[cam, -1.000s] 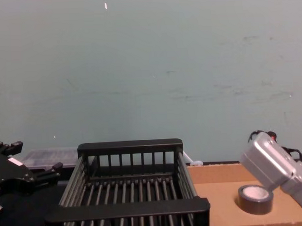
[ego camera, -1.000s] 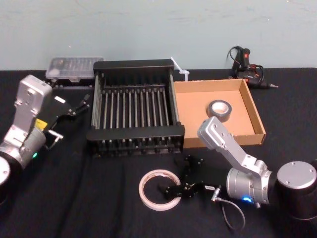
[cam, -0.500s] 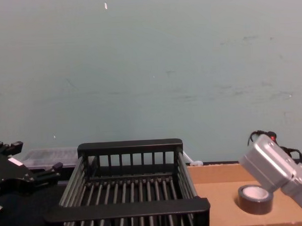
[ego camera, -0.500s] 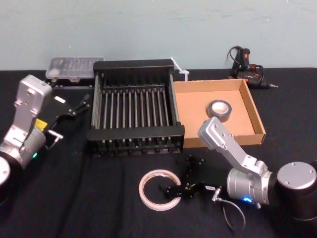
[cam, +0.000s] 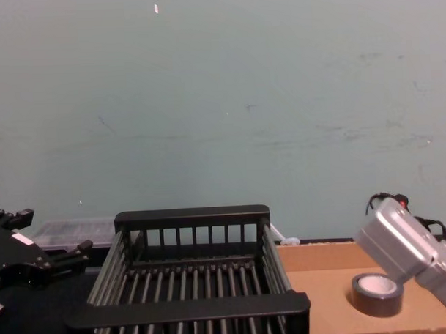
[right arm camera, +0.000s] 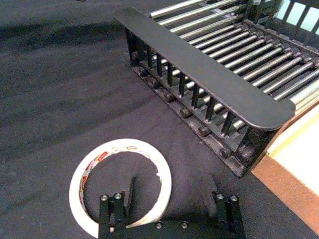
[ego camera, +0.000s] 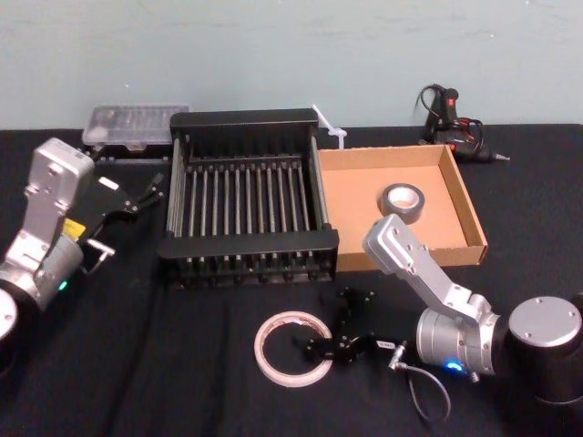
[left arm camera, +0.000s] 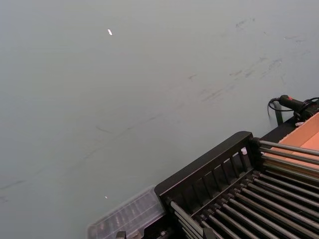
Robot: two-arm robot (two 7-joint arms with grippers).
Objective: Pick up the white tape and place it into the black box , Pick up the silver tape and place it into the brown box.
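The white tape (ego camera: 292,350) (right arm camera: 121,184) lies flat on the black cloth, in front of the black box (ego camera: 248,244) (right arm camera: 199,64) (cam: 188,309). My right gripper (ego camera: 326,346) (right arm camera: 169,191) is open, low over the ring's right side. One finger stands inside the ring and the other outside it. The silver tape (ego camera: 404,198) (cam: 376,293) rests on the floor of the brown box (ego camera: 364,196) (cam: 322,281), right of the black box. My left gripper (ego camera: 146,189) (cam: 42,243) hangs open and holds nothing, left of the black box.
A clear plastic case (ego camera: 137,123) sits behind the left gripper. A glue gun (ego camera: 451,123) lies at the back right and a small white part (ego camera: 330,127) sits behind the black box. A loose cable (ego camera: 428,391) loops by my right wrist.
The right gripper has closed slightly at the white ring's right side. The left arm and both tapes have stayed where they were.
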